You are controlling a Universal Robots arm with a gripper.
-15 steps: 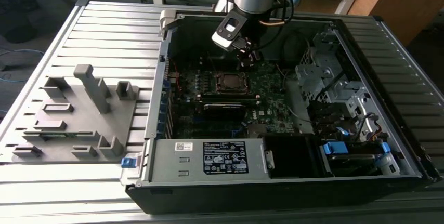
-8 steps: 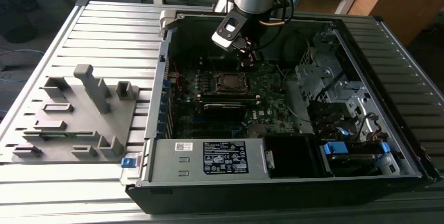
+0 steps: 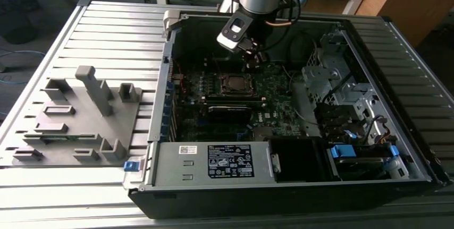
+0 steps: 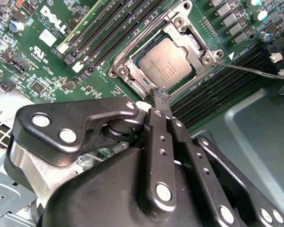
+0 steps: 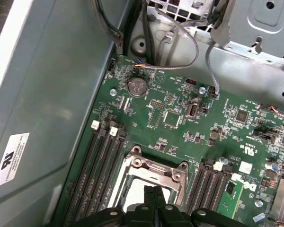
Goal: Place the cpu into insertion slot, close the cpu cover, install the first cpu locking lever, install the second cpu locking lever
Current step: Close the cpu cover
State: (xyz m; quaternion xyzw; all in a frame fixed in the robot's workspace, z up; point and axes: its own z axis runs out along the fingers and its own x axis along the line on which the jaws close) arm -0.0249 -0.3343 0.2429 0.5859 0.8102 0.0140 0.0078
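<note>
The cpu (image 4: 168, 64), a dull silvery square chip, lies flat in the insertion slot (image 3: 234, 83) on the green motherboard. The cpu cover (image 4: 144, 40), a silvery frame, lies down around it, with the chip's face showing through its window. A thin wire locking lever (image 4: 251, 70) sticks out sideways from one corner of the socket, apart from the frame. My gripper (image 4: 158, 94) is shut with nothing between its fingers, its tip just over the socket's edge. In the exterior view the gripper (image 3: 250, 53) hangs above and slightly behind the slot. The socket (image 5: 149, 172) also appears beyond the fingertips (image 5: 154, 191) in the first wrist view.
Long black memory slots (image 4: 99, 33) flank the socket on both sides. Grey cables (image 5: 189, 38) and the case wall (image 5: 52, 94) stand close by. A drive cage (image 3: 333, 80) fills the exterior view's right, a power supply (image 3: 212, 160) the front. A grey fixture tray (image 3: 78, 117) lies outside the case.
</note>
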